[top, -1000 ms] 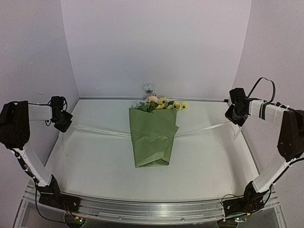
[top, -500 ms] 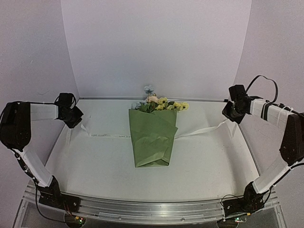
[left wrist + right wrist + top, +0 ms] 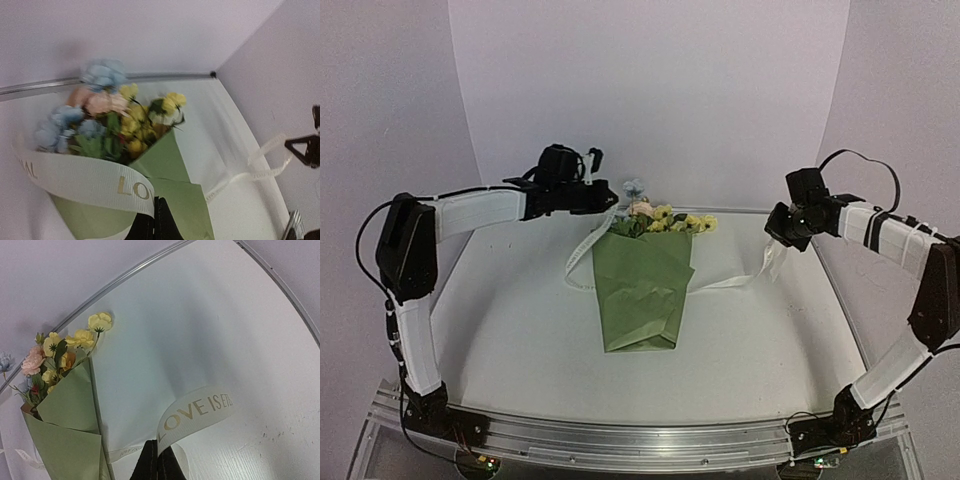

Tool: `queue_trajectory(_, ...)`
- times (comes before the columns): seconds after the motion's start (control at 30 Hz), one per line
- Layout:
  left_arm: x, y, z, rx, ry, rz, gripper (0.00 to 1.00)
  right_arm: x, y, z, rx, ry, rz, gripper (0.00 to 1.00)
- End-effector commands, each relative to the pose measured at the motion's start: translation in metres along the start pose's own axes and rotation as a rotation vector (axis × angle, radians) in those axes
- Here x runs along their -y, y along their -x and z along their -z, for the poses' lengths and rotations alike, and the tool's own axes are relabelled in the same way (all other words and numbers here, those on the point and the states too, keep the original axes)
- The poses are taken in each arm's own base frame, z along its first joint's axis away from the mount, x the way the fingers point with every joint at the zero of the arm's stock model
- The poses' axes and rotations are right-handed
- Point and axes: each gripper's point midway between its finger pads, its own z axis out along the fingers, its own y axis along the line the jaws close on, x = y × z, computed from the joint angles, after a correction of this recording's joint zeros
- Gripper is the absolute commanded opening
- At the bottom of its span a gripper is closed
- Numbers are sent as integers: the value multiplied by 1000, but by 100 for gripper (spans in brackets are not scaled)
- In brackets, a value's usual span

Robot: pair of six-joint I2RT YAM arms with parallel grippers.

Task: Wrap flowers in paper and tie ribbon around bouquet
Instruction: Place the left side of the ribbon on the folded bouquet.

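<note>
**Firmly pinched: one ribbon end in each of my grippers**

My left gripper (image 3: 608, 203) is closed tight on one end of the ribbon (image 3: 582, 262), raised just beside the flowers (image 3: 655, 218) near the far edge of the table (image 3: 500, 340). The band loops down from it to the bouquet (image 3: 642, 270). My right gripper (image 3: 772, 238) is clamped on the other end, lifted toward the right edge. The bouquet lies mid-table, blooms toward the far edge, the narrow end of its olive paper (image 3: 640, 315) toward me.
</note>
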Motion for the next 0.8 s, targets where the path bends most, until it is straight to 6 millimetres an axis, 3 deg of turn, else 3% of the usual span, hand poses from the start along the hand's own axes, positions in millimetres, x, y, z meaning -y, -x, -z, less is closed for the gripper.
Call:
queue_trajectory(0.0, 83, -40, -39, -119, -183, -290, 0, -9, -4, -2, -22, 24, -19, 0)
queue_trajectory(0.17, 146, -93, -60, -215, -291, -479, 0, -2, -10, -9, -40, -9, -34, 0)
queue_trajectory(0.33, 187, -141, -63, -275, -362, -656, 0, -6, -8, -22, -74, -28, -35, 0)
queue_trajectory(0.47, 194, -173, -65, -333, -368, -751, 0, -17, -2, -37, -115, -4, -43, 0)
queue_trajectory(0.6, 195, -203, -72, -389, -352, -849, 0, -45, 5, -54, -170, 71, -39, 0)
queue_trajectory(0.77, 190, -211, -79, -395, -338, -866, 0, -96, 9, -67, -246, 222, -35, 0)
